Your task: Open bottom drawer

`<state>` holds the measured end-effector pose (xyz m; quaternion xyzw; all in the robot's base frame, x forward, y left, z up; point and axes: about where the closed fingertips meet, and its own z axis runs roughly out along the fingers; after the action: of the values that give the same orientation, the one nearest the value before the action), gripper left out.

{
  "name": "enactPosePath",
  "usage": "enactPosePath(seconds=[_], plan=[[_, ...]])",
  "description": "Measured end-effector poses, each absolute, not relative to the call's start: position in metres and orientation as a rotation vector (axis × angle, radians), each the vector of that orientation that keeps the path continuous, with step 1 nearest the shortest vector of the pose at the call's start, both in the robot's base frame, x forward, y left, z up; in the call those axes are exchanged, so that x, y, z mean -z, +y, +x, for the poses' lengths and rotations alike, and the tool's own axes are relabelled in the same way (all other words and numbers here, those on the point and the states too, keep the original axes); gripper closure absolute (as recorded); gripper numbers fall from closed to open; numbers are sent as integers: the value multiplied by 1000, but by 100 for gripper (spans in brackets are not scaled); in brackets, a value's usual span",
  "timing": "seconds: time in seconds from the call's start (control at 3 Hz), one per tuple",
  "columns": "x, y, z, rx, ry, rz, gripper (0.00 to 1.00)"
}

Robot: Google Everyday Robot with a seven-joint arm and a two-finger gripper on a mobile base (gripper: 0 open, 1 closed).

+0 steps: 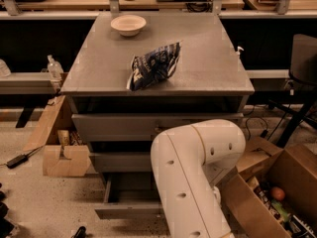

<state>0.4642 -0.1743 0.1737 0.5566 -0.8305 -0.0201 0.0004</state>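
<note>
The grey cabinet (198,58) has three drawers. The bottom drawer (126,210) stands pulled out toward me, its slim front near the floor and its dark inside showing behind it. Its knob is hidden. My white arm (193,172) bends down in front of the cabinet's lower right and covers the right part of the drawers. The gripper is hidden below and behind this arm, so it does not show. The mid-sized drawer front (119,161) and the tallest drawer front (114,127) sit above, pushed in.
A white bowl (128,25) and a dark snack bag (152,66) lie on the cabinet top. A cardboard box (64,160) stands on the floor at the left, an open box of items (277,192) at the right. A dark chair (303,58) is at the far right.
</note>
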Motion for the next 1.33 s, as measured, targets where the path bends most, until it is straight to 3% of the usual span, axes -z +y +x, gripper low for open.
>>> enactPosePath(seconds=[0.33,1.33], plan=[[-174,-174,464,63,-2608,1748,100],[-174,-174,464,63,-2608,1748,35]])
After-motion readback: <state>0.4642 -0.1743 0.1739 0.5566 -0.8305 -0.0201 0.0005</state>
